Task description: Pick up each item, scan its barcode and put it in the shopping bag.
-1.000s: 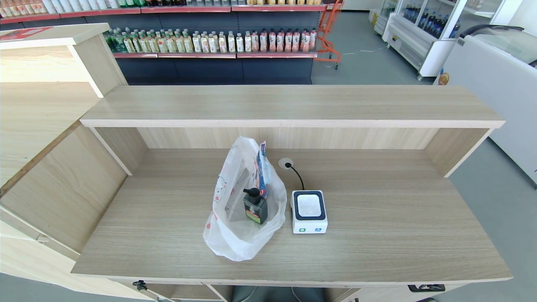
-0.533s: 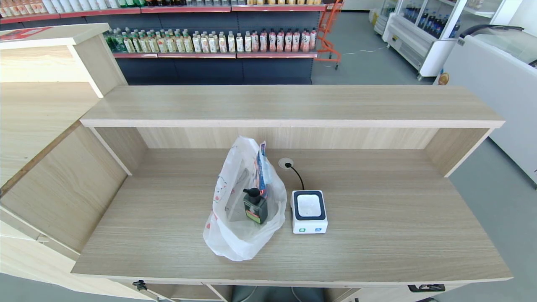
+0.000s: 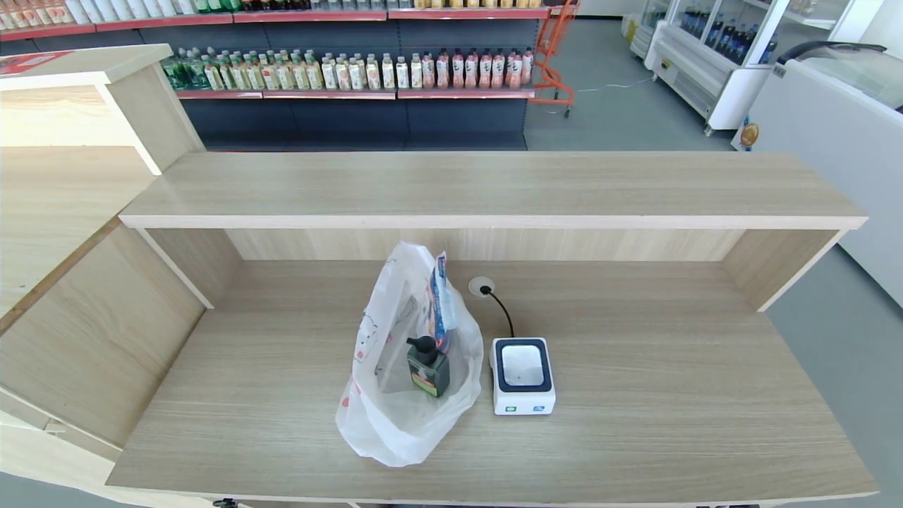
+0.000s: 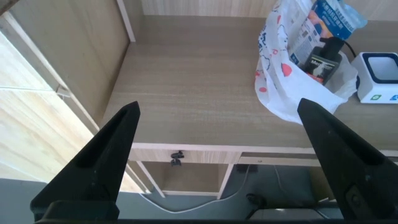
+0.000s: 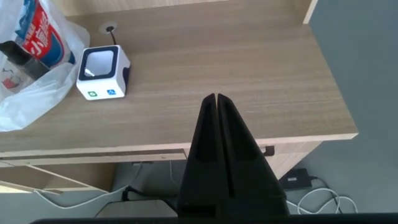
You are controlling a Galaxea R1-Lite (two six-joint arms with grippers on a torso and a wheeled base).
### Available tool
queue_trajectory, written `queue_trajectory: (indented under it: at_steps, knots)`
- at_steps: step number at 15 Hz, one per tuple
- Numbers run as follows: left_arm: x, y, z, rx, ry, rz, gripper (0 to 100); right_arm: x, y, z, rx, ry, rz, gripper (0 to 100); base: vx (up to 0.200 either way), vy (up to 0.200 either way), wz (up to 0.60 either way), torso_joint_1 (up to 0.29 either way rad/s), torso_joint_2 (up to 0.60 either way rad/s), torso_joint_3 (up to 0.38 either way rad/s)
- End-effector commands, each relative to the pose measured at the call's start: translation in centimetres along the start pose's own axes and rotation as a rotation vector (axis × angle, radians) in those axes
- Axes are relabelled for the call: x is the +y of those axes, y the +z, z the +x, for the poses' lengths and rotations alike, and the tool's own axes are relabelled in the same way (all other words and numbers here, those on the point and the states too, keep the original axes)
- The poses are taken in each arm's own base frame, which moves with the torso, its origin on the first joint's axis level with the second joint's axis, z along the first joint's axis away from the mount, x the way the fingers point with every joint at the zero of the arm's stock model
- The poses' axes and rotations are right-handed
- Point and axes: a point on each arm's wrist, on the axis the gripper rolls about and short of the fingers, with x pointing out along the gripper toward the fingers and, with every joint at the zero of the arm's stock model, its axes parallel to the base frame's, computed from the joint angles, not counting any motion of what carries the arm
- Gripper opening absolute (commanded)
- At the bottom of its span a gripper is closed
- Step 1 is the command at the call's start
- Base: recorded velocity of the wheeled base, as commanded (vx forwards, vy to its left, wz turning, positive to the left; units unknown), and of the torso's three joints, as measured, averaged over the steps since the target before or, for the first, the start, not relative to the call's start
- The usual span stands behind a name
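Sitting upright mid-counter, the white plastic shopping bag (image 3: 381,430) holds a dark pump-top bottle (image 3: 428,368) and a tall blue printed packet (image 3: 440,307) that pokes out of its mouth. Just beside it on the right stands the white box-shaped barcode scanner (image 3: 523,374), its black cable (image 3: 502,310) running to a port at the back of the light wooden counter (image 3: 670,409). Left hand (image 4: 219,109): fingers spread wide, empty, off the counter's near edge. Right hand (image 5: 216,98): fingers pressed together, empty, near the front right corner.
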Motion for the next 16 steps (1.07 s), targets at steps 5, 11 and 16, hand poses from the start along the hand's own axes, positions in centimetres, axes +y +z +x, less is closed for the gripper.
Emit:
queue_trajectory:
  at_steps: [5,11,16]
  knots:
    - [0.0,0.0,0.0,-0.001,0.0,0.0,100,0.0,0.01,0.04,0.005,0.0,0.001,0,0.0,0.0,0.0,0.0,0.0,0.0]
    - [0.0,0.0,0.0,-0.001,0.0,0.0,100,0.0,0.01,0.04,0.005,0.0,0.001,0,0.0,0.0,0.0,0.0,0.0,0.0]
    - [0.0,0.0,0.0,-0.001,0.0,0.0,100,0.0,0.01,0.04,0.005,0.0,-0.001,0,0.0,0.0,0.0,0.0,0.0,0.0]
